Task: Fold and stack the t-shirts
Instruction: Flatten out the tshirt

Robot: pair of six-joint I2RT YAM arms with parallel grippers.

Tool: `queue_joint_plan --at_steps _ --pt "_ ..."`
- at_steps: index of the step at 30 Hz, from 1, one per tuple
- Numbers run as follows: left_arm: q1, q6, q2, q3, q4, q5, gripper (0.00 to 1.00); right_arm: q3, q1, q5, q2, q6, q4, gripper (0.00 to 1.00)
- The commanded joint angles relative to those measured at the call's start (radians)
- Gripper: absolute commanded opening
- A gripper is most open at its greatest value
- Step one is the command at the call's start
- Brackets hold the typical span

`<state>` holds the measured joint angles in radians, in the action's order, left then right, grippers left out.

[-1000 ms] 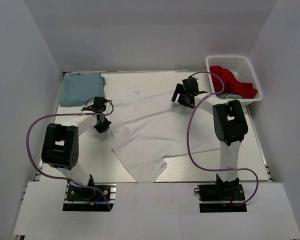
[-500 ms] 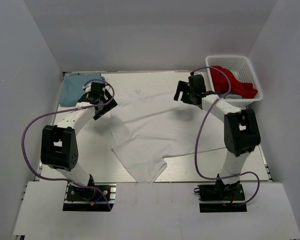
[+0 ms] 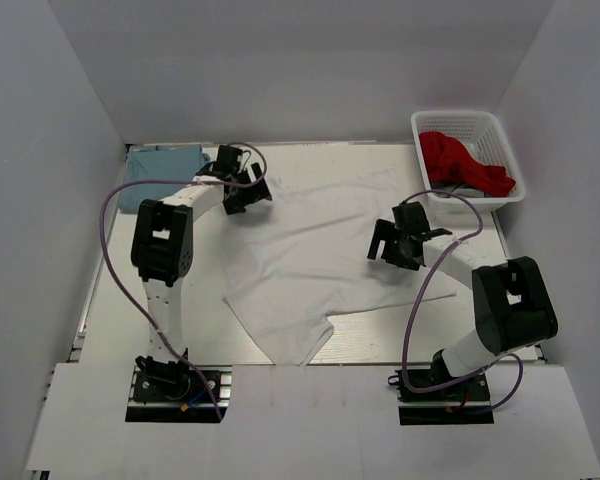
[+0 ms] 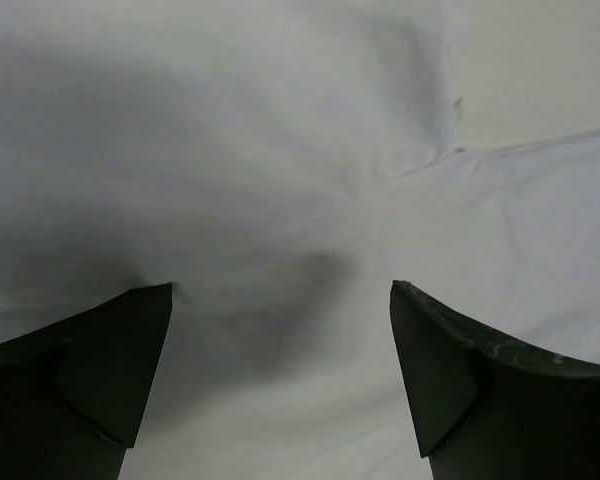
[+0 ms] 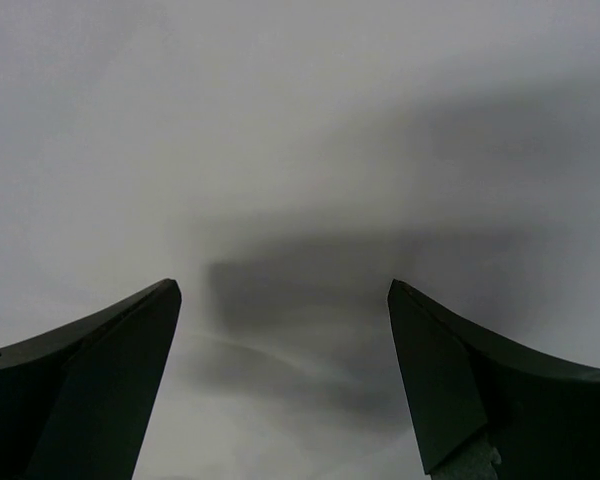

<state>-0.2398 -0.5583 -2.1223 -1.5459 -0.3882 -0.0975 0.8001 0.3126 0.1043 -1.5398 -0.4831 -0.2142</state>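
A white t-shirt [image 3: 310, 250] lies spread over the middle of the table, its near hem at the front edge. A folded light blue t-shirt [image 3: 163, 163] rests at the back left corner. My left gripper [image 3: 250, 192] hangs open over the white shirt's back left part, beside the blue one; white cloth [image 4: 280, 200] fills its wrist view with nothing between the fingers. Over the shirt's right side my right gripper [image 3: 385, 245] is open too, and only white cloth [image 5: 280, 150] with the fingers' shadow lies below it.
A white plastic basket [image 3: 500, 130] at the back right holds a red garment [image 3: 460, 160]. Grey walls close in the table on three sides. Purple cables loop from both arms.
The left gripper let go of the white shirt's left edge, opened and swung back and to the right. The right gripper moved from the back toward the front over the shirt's right side.
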Motion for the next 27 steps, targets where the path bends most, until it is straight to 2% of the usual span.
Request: queue_joint_plan --at_steps 1,6,8,12,14,18,20,22,25,27 --pt "0.005 0.044 -0.098 -0.178 -0.087 -0.018 1.00 -0.028 -0.009 -0.040 0.017 0.003 -0.024 0.90" --pt "0.028 0.055 -0.275 -0.376 -0.176 0.042 1.00 -0.025 -0.010 -0.125 -0.038 -0.003 -0.011 0.90" --pt "0.028 0.073 -0.350 -0.518 -0.210 0.059 1.00 -0.010 -0.009 -0.130 -0.048 -0.014 -0.014 0.90" --pt "0.028 0.112 -0.575 -0.809 -0.230 -0.007 1.00 0.008 -0.007 -0.153 -0.048 0.001 -0.002 0.90" --pt "0.028 0.123 -0.610 -0.849 -0.181 -0.056 1.00 0.042 -0.009 -0.149 -0.048 0.018 -0.020 0.90" --pt "0.028 0.112 -0.601 -0.839 -0.002 -0.045 1.00 0.062 -0.007 -0.187 -0.029 0.034 -0.013 0.90" --pt "0.028 0.103 -0.600 -0.937 -0.001 -0.071 1.00 0.065 -0.007 -0.202 0.004 0.043 0.008 0.90" --pt "0.028 0.103 -0.562 -0.970 -0.001 -0.097 1.00 0.076 -0.007 -0.198 0.059 0.047 0.009 0.90" --pt "0.028 0.112 -0.365 -0.866 0.020 -0.088 1.00 0.065 -0.009 -0.167 0.122 0.026 0.022 0.90" --pt "0.028 0.144 -0.248 -0.745 0.002 -0.088 1.00 0.051 -0.009 -0.123 0.203 -0.018 0.041 0.90"
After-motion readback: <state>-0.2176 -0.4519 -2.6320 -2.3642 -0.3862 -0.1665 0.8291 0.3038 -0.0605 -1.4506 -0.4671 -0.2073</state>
